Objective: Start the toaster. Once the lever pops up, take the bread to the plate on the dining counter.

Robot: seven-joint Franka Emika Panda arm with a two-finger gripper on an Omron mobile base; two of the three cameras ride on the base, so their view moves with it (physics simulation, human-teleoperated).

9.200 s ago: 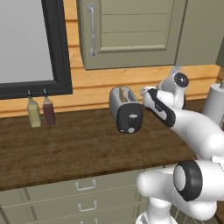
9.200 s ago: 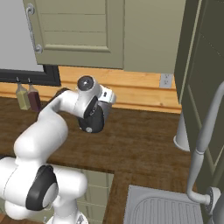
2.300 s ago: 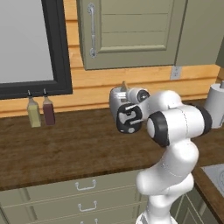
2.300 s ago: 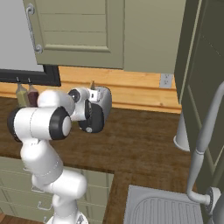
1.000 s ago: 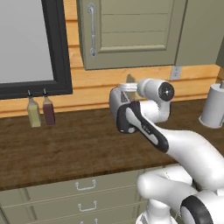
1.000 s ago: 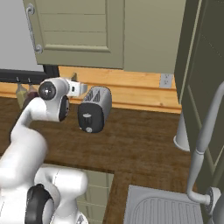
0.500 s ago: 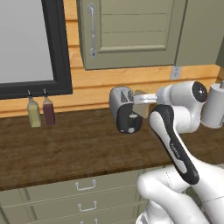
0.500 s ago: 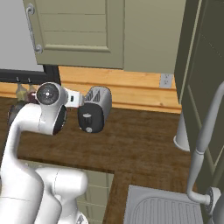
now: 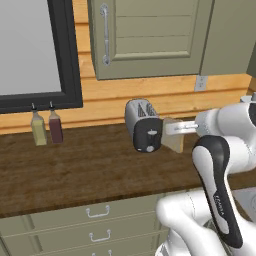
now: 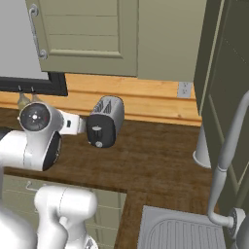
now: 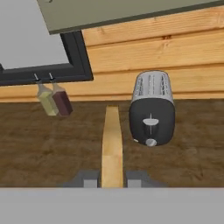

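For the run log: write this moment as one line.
phase: carry | gripper: shut on bread | bread: edge-on, out of toaster | toaster: on counter, slots empty | plate: not reached

— What's on the counter in front of me?
— My dark wood counter [image 9: 90,170] carries the silver toaster [image 9: 144,125] by the back wall, with two small bottles [image 9: 47,128] standing side by side well apart from it.
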